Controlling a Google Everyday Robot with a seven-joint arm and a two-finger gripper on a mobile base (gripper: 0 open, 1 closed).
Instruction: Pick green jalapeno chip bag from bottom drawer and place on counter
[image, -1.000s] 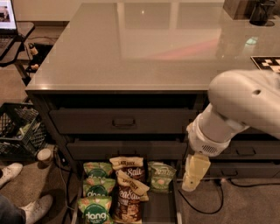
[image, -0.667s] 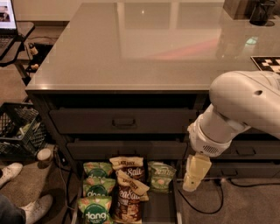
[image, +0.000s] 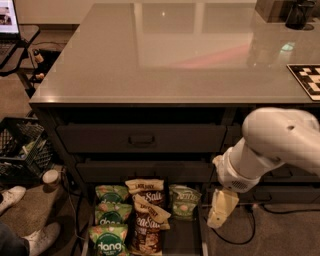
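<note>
Camera view, gripper (image: 220, 214) beside bottom drawer (image: 181, 239), "dang" bags (image: 109, 243)

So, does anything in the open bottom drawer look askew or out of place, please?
Mildly: one Sea Salt bag lies tilted, overlapping another in the bottom drawer. The green jalapeno chip bag sits at the drawer's right side, nothing spilled. The gripper hangs just right of the drawer.
</note>
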